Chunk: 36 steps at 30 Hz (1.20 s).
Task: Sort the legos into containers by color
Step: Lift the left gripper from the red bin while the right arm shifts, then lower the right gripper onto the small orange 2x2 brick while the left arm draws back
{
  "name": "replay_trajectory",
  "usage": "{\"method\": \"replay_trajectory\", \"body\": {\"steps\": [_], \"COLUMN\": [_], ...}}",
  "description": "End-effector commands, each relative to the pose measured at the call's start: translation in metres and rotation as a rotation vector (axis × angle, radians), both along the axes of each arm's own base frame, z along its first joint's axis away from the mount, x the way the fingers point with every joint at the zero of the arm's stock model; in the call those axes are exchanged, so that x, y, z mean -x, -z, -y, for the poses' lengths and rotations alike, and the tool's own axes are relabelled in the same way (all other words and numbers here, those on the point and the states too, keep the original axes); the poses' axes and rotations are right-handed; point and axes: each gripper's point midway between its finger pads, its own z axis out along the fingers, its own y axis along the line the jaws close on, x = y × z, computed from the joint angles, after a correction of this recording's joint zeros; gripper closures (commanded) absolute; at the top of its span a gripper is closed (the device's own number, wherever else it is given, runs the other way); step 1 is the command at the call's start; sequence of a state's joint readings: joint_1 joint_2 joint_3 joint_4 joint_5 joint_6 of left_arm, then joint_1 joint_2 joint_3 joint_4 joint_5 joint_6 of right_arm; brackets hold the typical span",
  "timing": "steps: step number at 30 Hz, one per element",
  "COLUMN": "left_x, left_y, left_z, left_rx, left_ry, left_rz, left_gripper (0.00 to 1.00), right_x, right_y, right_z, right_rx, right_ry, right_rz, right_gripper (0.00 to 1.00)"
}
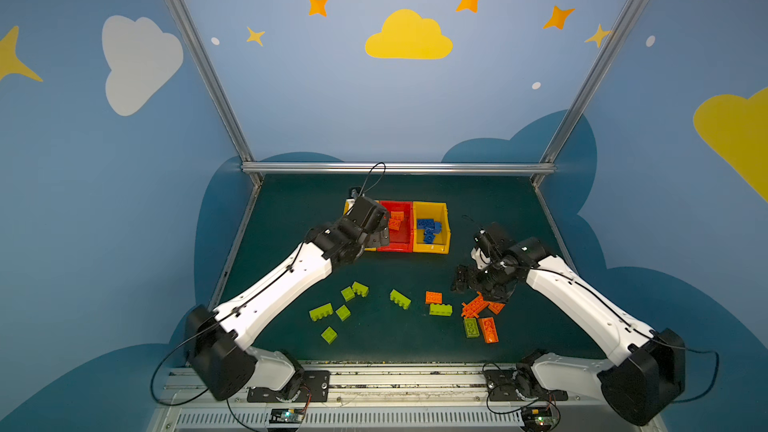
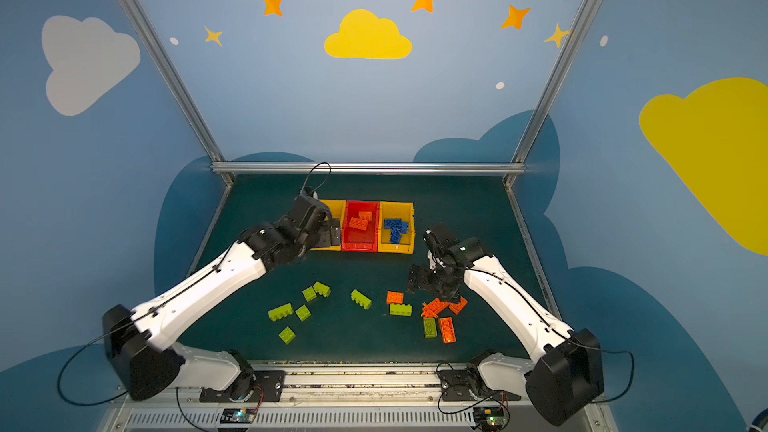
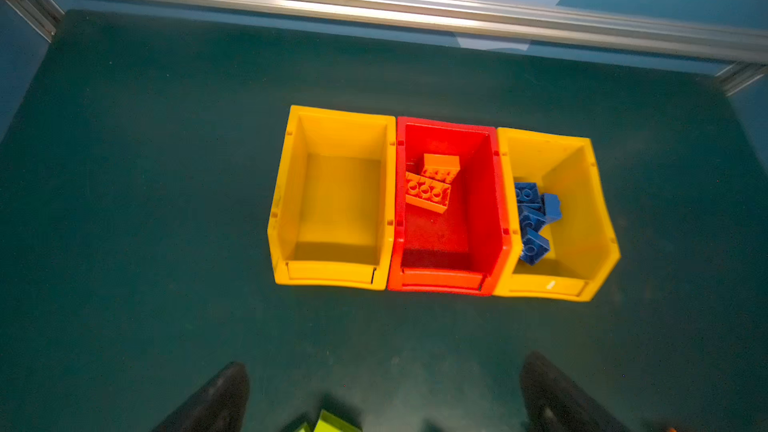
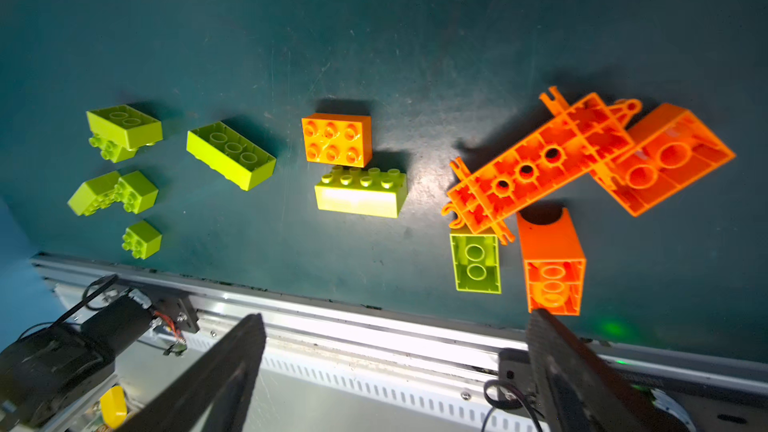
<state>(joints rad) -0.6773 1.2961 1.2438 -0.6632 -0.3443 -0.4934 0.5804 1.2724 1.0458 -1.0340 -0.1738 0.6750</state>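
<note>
In both top views the right claw (image 1: 462, 281) hangs wide and empty over the right of the worktop (image 1: 415, 351). The heap of orange legos (image 1: 478, 309) lies right beneath it, toward the front edge. The left claw (image 2: 333, 234), also wide and empty, hovers by the containers, well apart from that heap, so I judge the right arm the nearer.

The left wrist view shows the red container (image 3: 494, 201) with two orange legos inside.

In the right wrist view the long orange plate (image 4: 540, 164) lies underside up, slanted to the line between the fingers (image 4: 232, 367). The claw likely needs turning to close across its short side.
</note>
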Motion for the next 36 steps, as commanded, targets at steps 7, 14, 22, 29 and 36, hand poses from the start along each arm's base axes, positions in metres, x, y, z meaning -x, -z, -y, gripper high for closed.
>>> {"method": "replay_trajectory", "body": {"steps": [7, 14, 22, 29, 36], "left_x": [0.066, 0.093, 0.104, 0.1, 0.09], "left_y": [-0.024, -0.017, -0.009, 0.0, 0.007], "left_z": [-0.043, -0.06, -0.065, -0.068, -0.062], "left_rx": [0.195, 0.192, 0.223, 0.207, 0.169], "left_ry": [0.052, 0.07, 0.059, 0.022, 0.026], "left_rz": [0.213, 0.18, 0.153, 0.131, 0.117], "left_gripper": [0.0, 0.0, 0.0, 0.0, 0.0], "right_x": [-0.017, -0.026, -0.034, -0.031, -0.026], "right_y": [0.032, 0.05, 0.073, 0.092, 0.11], "right_z": [-0.041, -0.059, -0.073, -0.064, -0.068], "right_rx": [0.108, 0.133, 0.207, 0.278, 0.263], "right_ry": [0.022, 0.041, 0.012, 0.009, 0.006], "right_rz": [-0.024, -0.029, -0.065, -0.111, -0.15], "right_gripper": [0.05, 0.08, 0.12, 0.15, 0.36]}}
